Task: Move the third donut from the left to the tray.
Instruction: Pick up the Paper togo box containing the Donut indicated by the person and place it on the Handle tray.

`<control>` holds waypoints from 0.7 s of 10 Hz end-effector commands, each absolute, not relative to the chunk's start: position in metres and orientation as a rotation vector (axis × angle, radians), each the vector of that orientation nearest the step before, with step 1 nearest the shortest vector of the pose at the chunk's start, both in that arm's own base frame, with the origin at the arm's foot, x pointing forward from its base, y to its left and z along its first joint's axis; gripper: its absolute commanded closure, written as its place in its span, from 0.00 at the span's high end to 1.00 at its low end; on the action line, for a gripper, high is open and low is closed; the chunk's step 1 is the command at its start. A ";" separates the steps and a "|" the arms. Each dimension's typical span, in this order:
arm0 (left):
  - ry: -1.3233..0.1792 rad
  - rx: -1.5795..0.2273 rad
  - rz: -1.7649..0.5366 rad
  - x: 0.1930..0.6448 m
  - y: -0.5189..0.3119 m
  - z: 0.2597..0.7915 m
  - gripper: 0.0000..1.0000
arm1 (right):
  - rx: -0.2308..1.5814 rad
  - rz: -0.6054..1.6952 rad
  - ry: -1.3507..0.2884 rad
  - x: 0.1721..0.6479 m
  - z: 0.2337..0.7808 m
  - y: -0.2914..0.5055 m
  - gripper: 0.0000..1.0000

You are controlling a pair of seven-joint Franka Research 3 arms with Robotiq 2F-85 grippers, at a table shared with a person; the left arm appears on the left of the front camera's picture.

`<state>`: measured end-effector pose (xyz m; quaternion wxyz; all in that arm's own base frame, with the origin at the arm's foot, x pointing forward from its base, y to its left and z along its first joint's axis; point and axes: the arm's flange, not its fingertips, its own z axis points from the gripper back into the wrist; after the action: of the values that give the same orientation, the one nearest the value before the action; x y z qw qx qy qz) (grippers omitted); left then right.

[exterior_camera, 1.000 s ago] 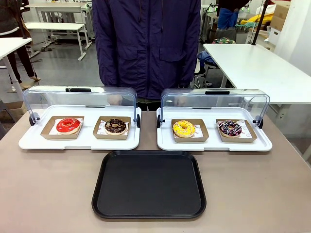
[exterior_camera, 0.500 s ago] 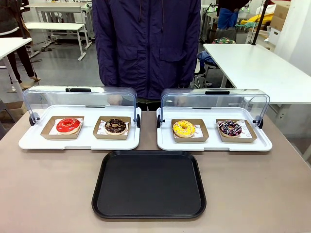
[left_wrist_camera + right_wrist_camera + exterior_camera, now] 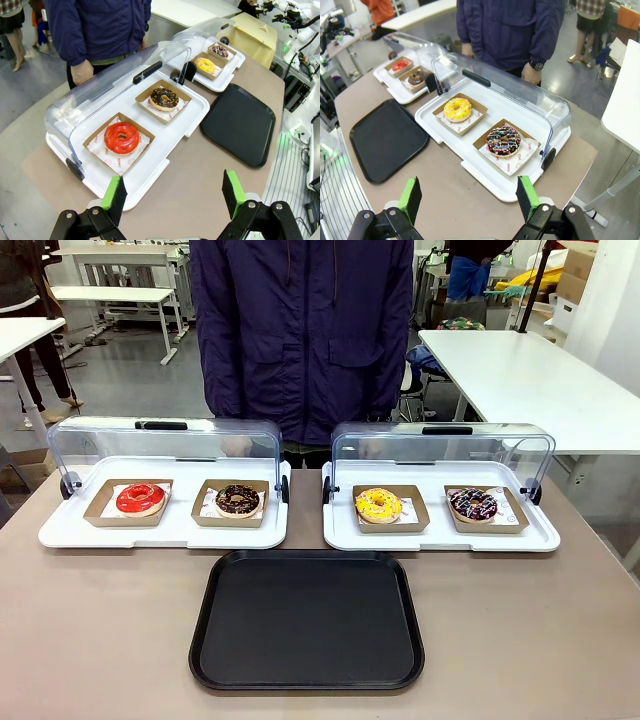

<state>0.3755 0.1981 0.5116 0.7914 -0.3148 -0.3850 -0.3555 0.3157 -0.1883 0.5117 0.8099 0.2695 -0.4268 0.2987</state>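
Gaping empty: left pincer [image 3: 173, 182], right pincer [image 3: 468, 186]; liner [image 3: 463, 124] print under yellow donut [image 3: 457, 109] illegible.

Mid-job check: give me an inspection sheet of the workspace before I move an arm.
Surface: brown table, carrying three trays.
Job's things: yellow donut in its cardboard holder on the right white tray, cover swung open; black tray nearer the robot, holding nothing.
Clutter: red donut and chocolate donut on the left white tray; sprinkled dark donut beside the yellow one.
Grippers: left gripper and right gripper open, above the table, holding nothing.
Cables: nothing seen on the table.
Surroundings: person at the far edge; white tables beyond.
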 end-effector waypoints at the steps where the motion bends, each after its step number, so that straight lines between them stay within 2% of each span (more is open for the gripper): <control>1: -0.838 -0.684 -0.777 0.375 0.197 0.513 1.00 | 0.581 0.654 -0.945 0.319 0.514 -0.190 1.00; 7: -0.838 -0.684 -0.777 0.375 0.197 0.513 1.00 | 0.581 0.654 -0.945 0.319 0.514 -0.190 1.00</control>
<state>0.3755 0.1981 0.5116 0.7914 -0.3148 -0.3850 -0.3555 0.3157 -0.1884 0.5117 0.8099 0.2695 -0.4268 0.2987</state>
